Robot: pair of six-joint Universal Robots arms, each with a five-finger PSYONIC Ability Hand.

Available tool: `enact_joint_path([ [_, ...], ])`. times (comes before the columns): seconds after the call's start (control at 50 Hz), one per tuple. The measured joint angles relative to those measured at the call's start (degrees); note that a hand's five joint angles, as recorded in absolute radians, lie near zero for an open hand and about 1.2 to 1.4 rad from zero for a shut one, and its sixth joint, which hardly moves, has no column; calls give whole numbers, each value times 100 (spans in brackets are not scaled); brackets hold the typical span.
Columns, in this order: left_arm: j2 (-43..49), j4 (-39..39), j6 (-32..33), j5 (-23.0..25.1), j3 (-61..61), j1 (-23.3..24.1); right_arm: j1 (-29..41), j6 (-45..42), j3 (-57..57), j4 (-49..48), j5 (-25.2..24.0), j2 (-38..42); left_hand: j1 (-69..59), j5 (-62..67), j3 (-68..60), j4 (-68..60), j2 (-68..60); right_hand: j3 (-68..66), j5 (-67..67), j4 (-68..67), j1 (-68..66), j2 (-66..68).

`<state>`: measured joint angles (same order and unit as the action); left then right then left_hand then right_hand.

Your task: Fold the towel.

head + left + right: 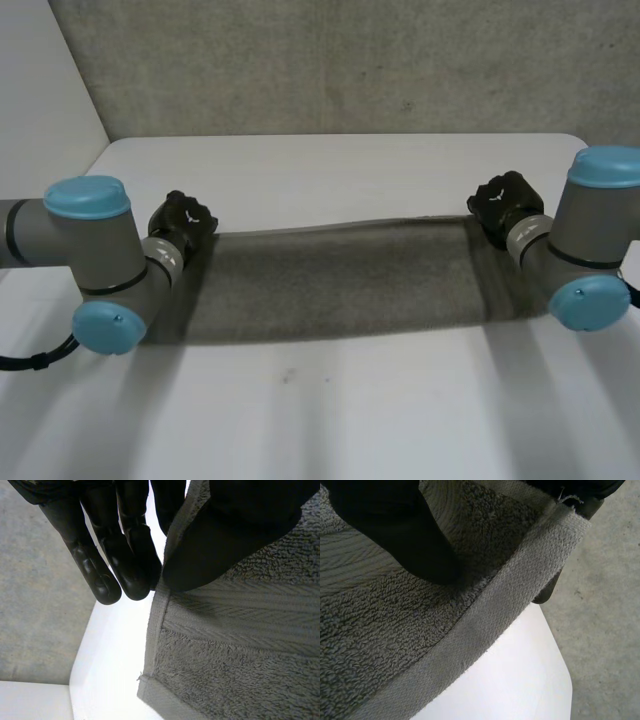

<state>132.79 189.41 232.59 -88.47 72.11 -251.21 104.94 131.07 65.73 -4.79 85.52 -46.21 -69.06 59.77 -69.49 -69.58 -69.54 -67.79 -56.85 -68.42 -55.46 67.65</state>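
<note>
**Coach:** White table (pixel 330 420) under a grey wall (pixel 300 60), and your towel (pixel 340 285) runs as a long grey band across the middle, strung from the left hand (pixel 183 222) to the right hand (pixel 505 203). Each hand sits at a far corner of one short end.

**Spotter:** Your grips look sound. The left thumb (pixel 225 540) bears down on the pile just inside the hem (pixel 152 645), and the left fingers (pixel 102 572) lie straight along that edge; I read that as a pinch on the towel. The right thumb (pixel 395 535) presses the top and a fingertip (pixel 547 592) peeks out from under the hem, so that end is pinched too.

**Coach:** For the fold, carry both ends together at one height and one pace, with the span taut, so the far edge lands square on the near one.

**Spotter:** Use the head view for level and slack along the whole band; it hides the pinches. The wrist views give you those, and the hem. Whether the near edge rests on the table, I cannot tell.
</note>
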Motion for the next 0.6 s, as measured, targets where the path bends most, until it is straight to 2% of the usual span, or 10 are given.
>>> enact_joint_path([
  [0.04, 92, 79, -19, 1, -94, 5, 27, -12, -89, -86, 17, 134, 124, -173, 147, 158, 154, 1816, 1685, 1840, 1463, -1830],
  [0.06, 92, 79, -19, 1, -94, 5, 27, -12, -89, -86, 17, 134, 124, -173, 147, 158, 154, 1816, 1685, 1840, 1463, -1830],
  [0.08, 148, 164, -55, 7, -138, 12, 45, -15, -129, -118, 58, 221, 1093, -1040, 1183, 1051, 1189, 3413, 3261, 3467, 2880, -3399],
  [0.1, 148, 164, -55, 7, -138, 12, 45, -15, -129, -118, 58, 221, 1093, -1040, 1183, 1051, 1189, 3413, 3261, 3467, 2880, -3399],
  [0.12, 166, 203, -78, 11, -142, 16, 51, -15, -135, -121, 79, 244, 1866, -1735, 1750, 1772, 1920, 3413, 3261, 3467, 2880, -3399],
  [0.14, 174, 262, -133, 18, -128, 32, 63, 4, -117, -115, 148, 261, 3198, -2896, 2903, 2951, 2960, 5161, 4972, 5221, 4167, -5107],
  [0.16, 170, 278, -154, 20, -119, 38, 67, 14, -103, -108, 176, 258, 4746, -4340, 4447, 4391, 4539, 5445, 5182, 5469, 4308, -5355],
  [0.24, 84, 311, -243, 21, 2, 89, 69, 129, 88, -72, 272, 84, 5665, -5632, 5695, 5716, 5709, 5559, 5210, 5517, 4344, -5468],
  [0.38, -446, 334, -495, 30, 555, 178, 12, 696, 804, -45, 223, -666, 5881, -5792, 5949, 5954, 5958, 5559, 5210, 5518, 4344, -5468],
  [0.6, -1764, 646, -2342, 64, 1831, 255, -325, 1486, 1983, 327, -318, -1674, 5929, -5810, 5976, 5993, 6002, 5345, 5157, 5399, 4287, -5340],
])
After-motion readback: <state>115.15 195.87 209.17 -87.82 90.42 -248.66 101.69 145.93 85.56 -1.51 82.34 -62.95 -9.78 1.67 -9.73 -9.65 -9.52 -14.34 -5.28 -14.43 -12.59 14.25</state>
